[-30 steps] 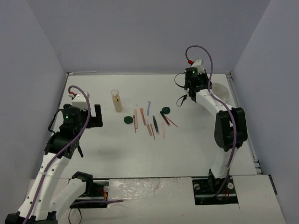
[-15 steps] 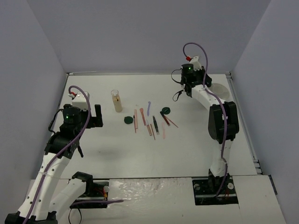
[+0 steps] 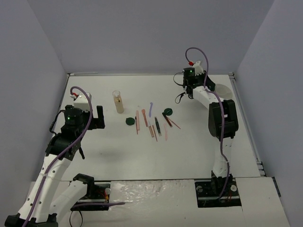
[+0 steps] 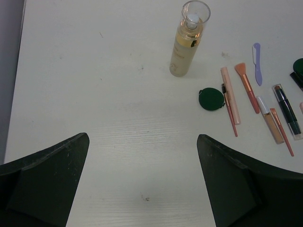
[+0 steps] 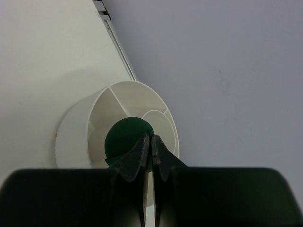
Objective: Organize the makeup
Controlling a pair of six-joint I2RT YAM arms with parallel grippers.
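The right arm reached to the far right corner of the table (image 3: 142,151). Its right tool (image 5: 150,142) was pinched shut on the edge of a dark green disc (image 5: 124,137), gripped by the rim, prob. because a flat thing like that can't be taken any other way. The disc hung just over the middle of the white divided bowl (image 5: 71,130), tilted; couldn't tell whether it touched the dividers. Looked like the drop-off step, w/ letting go the obvious next move.

The left tool (image 4: 142,137) hovered wide open above bare table, holding nothing and aimed toward the rest of the makeup, as if parked ready for a pick.

The rest lay mid-table, not yet sorted. The beige bottle (image 4: 187,45) stood upright nearest the left arm, w/ a second green disc (image 4: 211,99) just beside the pink stick (image 4: 230,94). Further right lay the lilac stick (image 4: 256,61), the black stick (image 4: 286,109) and a third disc (image 3: 167,112) — thin sticks close together, some touching, so picking one alone could nudge its neighbours. Most of the job seemed left to do.
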